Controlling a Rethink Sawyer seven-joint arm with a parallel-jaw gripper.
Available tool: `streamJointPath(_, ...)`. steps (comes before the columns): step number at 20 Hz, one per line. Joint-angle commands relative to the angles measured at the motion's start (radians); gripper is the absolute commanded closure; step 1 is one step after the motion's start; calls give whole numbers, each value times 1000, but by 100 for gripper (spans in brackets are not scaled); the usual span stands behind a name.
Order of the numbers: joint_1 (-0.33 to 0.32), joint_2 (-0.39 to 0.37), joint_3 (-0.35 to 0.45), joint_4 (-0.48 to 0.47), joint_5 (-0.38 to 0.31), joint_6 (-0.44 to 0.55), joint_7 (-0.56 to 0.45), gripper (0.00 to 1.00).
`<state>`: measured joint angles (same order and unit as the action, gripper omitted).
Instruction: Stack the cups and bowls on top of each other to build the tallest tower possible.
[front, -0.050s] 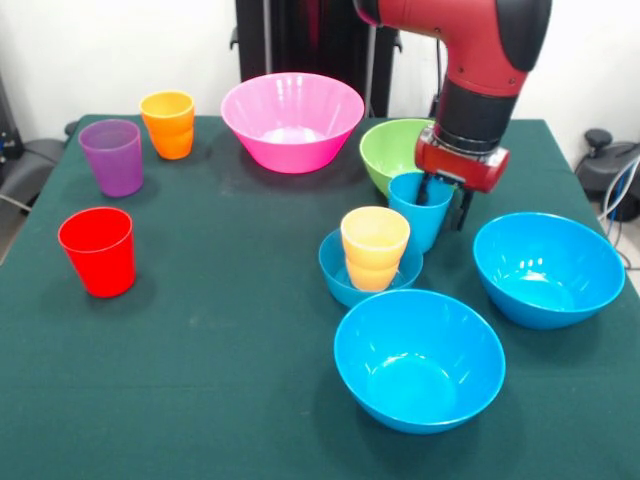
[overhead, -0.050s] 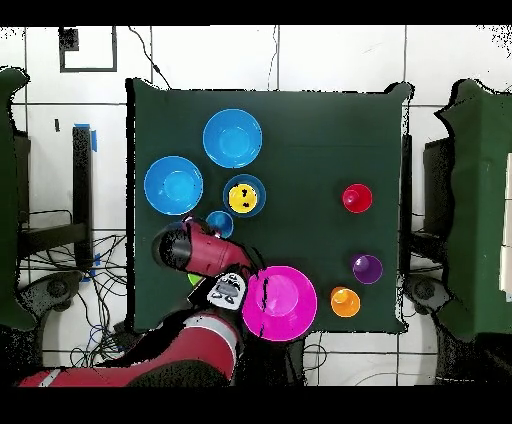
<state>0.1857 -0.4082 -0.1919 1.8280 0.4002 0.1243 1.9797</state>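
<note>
The tower (front, -0.050s: 372, 262) stands at two pieces: a small blue bowl (front, -0.050s: 337, 275) on the green cloth with the yellow-orange cup (front, -0.050s: 375, 246) sitting upright inside it. In the overhead view the pair shows as a yellow disc ringed in blue, near the table's middle.

Just behind and to the right of it in the front view stands the light blue cup (front, -0.050s: 421, 210), upright on the cloth, close to the small bowl's rim; contact between them cannot be told. The gripper (front, -0.050s: 446, 203) is at this cup: one dark finger reaches down inside the cup's mouth, the other hangs outside its right wall, so the jaws straddle the wall. Whether they press on it cannot be told.

The green bowl (front, -0.050s: 388, 150) sits directly behind the light blue cup, partly hidden by the arm (front, -0.050s: 478, 70). The large pink bowl (front, -0.050s: 292, 120) is further left at the back.

Two large blue bowls lie open side up: one (front, -0.050s: 419, 360) in front of the tower, one (front, -0.050s: 548, 268) to its right.

On the left side of the front view, well apart from the tower, stand the orange cup (front, -0.050s: 168, 124), the purple cup (front, -0.050s: 111, 157) and the red cup (front, -0.050s: 97, 251), all upright and separate.

The table (front, -0.050s: 220, 330) carries a dark green cloth.
</note>
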Motion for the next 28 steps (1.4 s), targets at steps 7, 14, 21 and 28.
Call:
streamJointPath(7, 74, 39, -25, -134, 23, 220, 180, 100)
streamJointPath(14, 67, 19, -9, -109, 21, 219, 180, 100)
streamJointPath(21, 79, -11, -6, -106, 23, 274, 188, 100)
streamJointPath(28, 14, -64, 80, -86, 58, 407, 194, 100)
